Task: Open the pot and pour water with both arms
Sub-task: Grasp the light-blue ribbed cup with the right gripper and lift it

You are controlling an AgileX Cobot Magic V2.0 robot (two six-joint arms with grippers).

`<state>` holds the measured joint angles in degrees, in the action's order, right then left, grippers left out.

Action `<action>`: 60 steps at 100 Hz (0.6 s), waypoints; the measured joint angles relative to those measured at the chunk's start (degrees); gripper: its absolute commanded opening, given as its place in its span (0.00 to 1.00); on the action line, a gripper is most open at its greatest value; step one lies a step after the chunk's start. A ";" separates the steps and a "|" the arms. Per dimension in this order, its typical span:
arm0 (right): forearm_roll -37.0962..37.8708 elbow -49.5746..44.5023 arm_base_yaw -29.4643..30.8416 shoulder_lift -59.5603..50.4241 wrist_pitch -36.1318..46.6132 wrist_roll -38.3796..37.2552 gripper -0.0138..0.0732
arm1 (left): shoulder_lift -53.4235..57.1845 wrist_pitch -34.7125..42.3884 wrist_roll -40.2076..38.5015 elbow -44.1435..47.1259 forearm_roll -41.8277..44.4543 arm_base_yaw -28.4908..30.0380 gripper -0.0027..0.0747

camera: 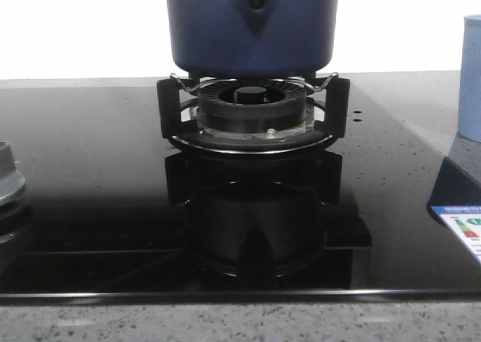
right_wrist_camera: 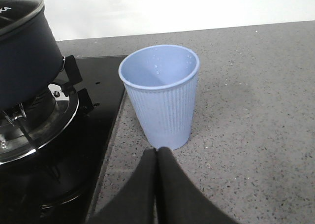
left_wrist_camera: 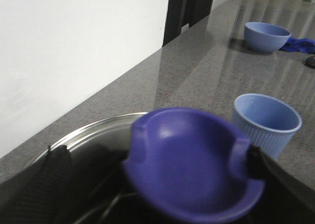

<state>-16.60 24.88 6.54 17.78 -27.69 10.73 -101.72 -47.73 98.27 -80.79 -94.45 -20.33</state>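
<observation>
- Pot (camera: 252, 26) sits on the burner grate (camera: 252, 105) of a glossy black hob (camera: 90, 207); navy, cylindrical, rounded lower edge, pointed mount with a rivet
- Lid knob (left_wrist_camera: 189, 162), smooth purple and blurred, lies between the left claw's (left_wrist_camera: 157, 179) dark fingers (left_wrist_camera: 54, 177), which seem closed on it, over a steel rim (left_wrist_camera: 98, 128)
- Step in hand looks like lid removal; next calls for carrying the lid clear, then gripping the cup to pour its water into the pot
- Right claw (right_wrist_camera: 157, 157) has fingers pressed together, holding nothing, just beside the cup (right_wrist_camera: 162, 96)
- Cup is pale blue, ribbed, tapered, droplets inside, on speckled grey tabletop (right_wrist_camera: 256, 111)
- Blue bowl (left_wrist_camera: 266, 36) stands well apart
</observation>
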 measured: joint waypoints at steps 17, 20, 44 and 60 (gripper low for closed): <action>0.00 0.00 0.00 0.00 0.00 0.00 0.09 | 0.00 -0.15 0.00 -0.05 -1.09 -1.37 0.72; 0.00 0.00 0.00 0.00 0.00 0.00 0.09 | 0.00 -0.15 0.00 -0.05 -1.23 -1.52 0.70; 0.00 0.00 0.00 0.00 0.00 0.10 0.09 | 0.00 -0.37 0.00 -0.05 -1.96 -1.66 0.48; 0.00 0.00 0.00 0.00 0.00 0.10 0.09 | 0.00 -0.37 0.00 -0.05 -2.18 -1.66 0.32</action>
<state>-16.60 24.88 6.54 17.78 -27.69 10.82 -101.72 -48.10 98.27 -80.84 -96.63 -21.99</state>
